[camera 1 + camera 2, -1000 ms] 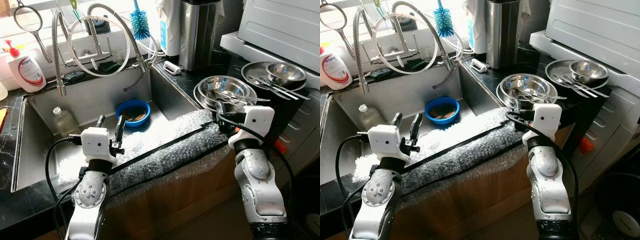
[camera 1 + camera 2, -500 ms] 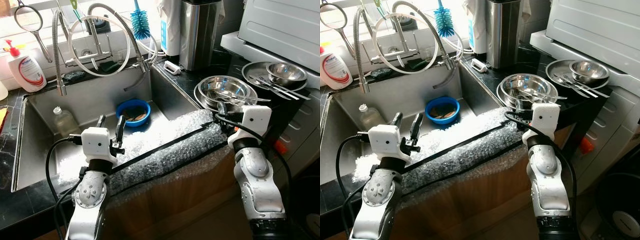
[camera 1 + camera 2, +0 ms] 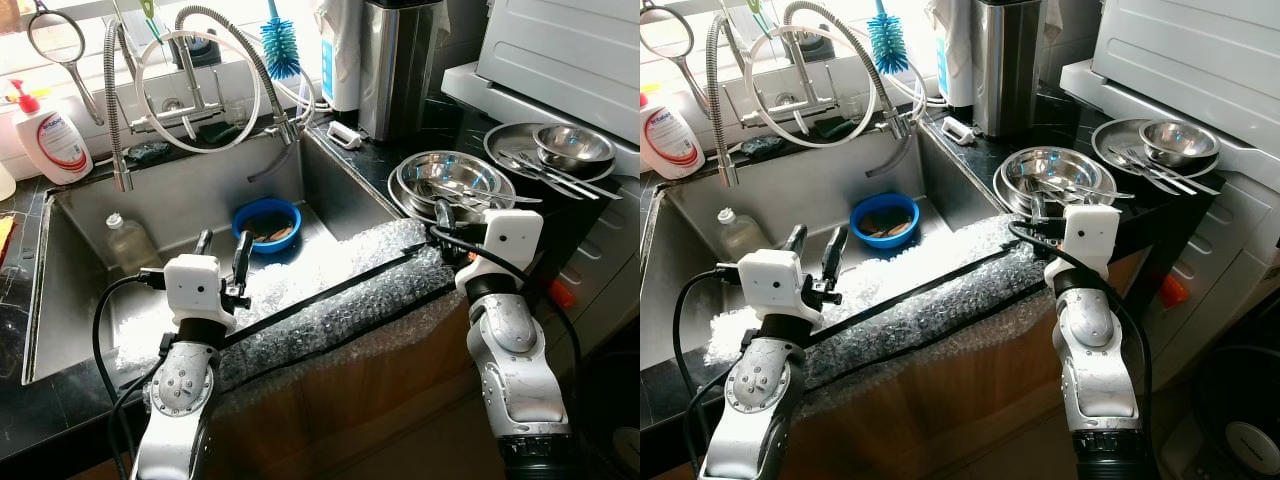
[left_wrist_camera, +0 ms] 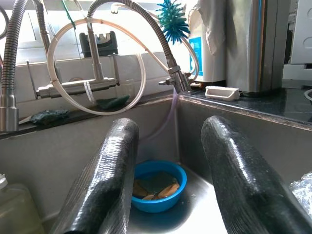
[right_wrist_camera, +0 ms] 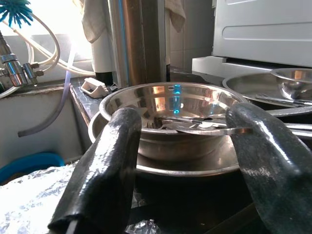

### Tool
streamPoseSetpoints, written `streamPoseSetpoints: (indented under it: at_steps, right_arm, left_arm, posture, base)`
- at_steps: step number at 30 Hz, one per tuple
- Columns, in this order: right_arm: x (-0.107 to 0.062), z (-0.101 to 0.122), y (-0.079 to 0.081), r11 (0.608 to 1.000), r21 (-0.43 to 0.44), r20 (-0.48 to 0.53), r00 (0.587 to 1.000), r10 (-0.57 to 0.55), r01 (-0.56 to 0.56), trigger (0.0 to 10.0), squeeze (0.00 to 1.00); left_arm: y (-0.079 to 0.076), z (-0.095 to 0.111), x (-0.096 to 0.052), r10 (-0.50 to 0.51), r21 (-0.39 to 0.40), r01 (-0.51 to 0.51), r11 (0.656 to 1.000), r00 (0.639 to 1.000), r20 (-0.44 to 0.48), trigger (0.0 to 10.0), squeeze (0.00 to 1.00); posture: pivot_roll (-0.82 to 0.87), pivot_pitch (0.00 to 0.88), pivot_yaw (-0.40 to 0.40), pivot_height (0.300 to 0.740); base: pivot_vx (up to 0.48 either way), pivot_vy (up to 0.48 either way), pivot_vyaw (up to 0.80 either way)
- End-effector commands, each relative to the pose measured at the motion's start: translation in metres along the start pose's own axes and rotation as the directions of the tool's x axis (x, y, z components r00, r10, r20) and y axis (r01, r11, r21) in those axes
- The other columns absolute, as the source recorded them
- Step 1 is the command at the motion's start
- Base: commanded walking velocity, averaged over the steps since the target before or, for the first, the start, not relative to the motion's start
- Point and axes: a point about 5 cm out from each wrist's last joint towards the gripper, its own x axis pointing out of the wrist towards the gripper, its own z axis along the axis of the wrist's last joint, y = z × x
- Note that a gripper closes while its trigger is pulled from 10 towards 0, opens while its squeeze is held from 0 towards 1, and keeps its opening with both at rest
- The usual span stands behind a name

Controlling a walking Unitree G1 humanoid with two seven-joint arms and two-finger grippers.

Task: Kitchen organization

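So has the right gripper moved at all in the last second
Yes, slightly. The right gripper has crept forward toward the steel bowl on the counter; its fingers now sit nearer the bowl's rim. Its fingers are open.

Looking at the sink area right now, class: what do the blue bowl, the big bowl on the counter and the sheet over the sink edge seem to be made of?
Blue bowl: probably plastic, matte and opaque. Counter bowl: polished steel by its look, with mirror-like reflections. Sheet: clear bubble wrap, rows of glinting bubbles.

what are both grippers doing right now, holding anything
Left gripper: open, empty, over the sink.
Right gripper: open, empty, before the steel bowl.
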Motion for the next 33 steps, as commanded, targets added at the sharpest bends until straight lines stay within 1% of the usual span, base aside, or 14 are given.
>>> streamPoseSetpoints:
  at_steps: [1,10,28,29,31,33]
  right_arm:
    - [0.0016,0.0014,0.0009,1.000,0.002,0.008,1.000,-0.001,0.001,0.0,0.00]
    - [0.0006,0.0009,0.0002,1.000,0.003,0.006,1.000,-0.003,0.003,0.0,0.00]
    - [0.0026,0.0029,0.0011,1.000,0.014,0.017,1.000,-0.002,0.001,0.0,0.00]
    - [0.0027,0.0034,0.0014,1.000,0.018,0.021,1.000,-0.002,0.002,0.0,0.00]
    - [0.0032,0.0044,0.0019,1.000,0.021,0.027,1.000,-0.001,0.001,0.0,0.00]
    - [0.0035,0.0056,0.0021,1.000,0.025,0.033,0.999,-0.002,0.001,0.0,0.00]
  left_arm:
    - [0.0015,0.0016,0.0007,-0.007,0.007,0.007,1.000,1.000,0.007,10.0,0.00]
    - [0.0012,0.0009,-0.0009,-0.004,0.007,0.004,1.000,1.000,0.000,10.0,0.00]
    - [0.0027,0.0022,0.0011,0.009,0.015,-0.009,1.000,1.000,0.011,10.0,0.00]
    - [0.0028,0.0023,0.0012,0.009,0.016,-0.009,1.000,1.000,0.011,10.0,0.00]
    - [0.0023,0.0032,0.0019,-0.007,0.044,0.007,0.999,1.000,0.017,10.0,0.00]
    - [0.0019,0.0032,0.0020,-0.006,0.038,0.005,0.999,1.000,0.017,10.0,0.00]
  posture:
    - [-0.21,0.000,0.083,0.740]
    - [-0.21,0.000,0.081,0.740]
    - [-0.21,0.000,0.081,0.740]
    - [-0.21,0.000,0.081,0.740]
    - [-0.21,0.000,0.080,0.740]
    - [-0.21,0.000,0.080,0.740]
  base:
    - [0.000,0.000,0.00]
    - [0.000,0.000,0.00]
    - [0.000,0.000,0.00]
    - [0.000,0.000,0.00]
    - [0.000,0.000,0.00]
    - [0.000,0.000,0.00]
